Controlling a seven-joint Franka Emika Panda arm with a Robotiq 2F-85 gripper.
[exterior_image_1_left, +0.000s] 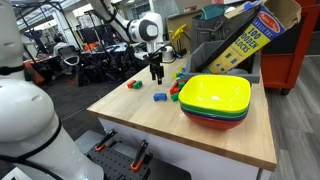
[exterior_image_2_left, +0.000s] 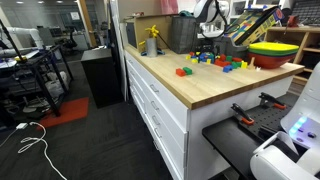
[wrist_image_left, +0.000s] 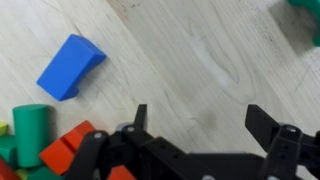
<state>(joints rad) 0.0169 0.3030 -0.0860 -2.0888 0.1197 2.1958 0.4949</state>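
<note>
Table (exterior_image_1_left: 140, 122), light wood.
1. Stack of bowls (exterior_image_1_left: 215, 100): yellow nested in green, green nested in red, at the near end.
2. Blue block (exterior_image_1_left: 160, 97), lying loose on the wood just beside a cluster of red and green blocks (exterior_image_1_left: 176, 90).
3. Gripper (exterior_image_1_left: 157, 74): jaws wide, holding nothing, hovering over bare wood near the blue block, apart from it.
4. Block box (exterior_image_1_left: 245, 40): tilted behind the bowls; contents hidden.

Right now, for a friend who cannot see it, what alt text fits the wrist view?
The open gripper hangs over a bare stretch of table, holding nothing. A blue block lies to the upper left; a green cylinder and red blocks crowd the lower left corner.
</note>
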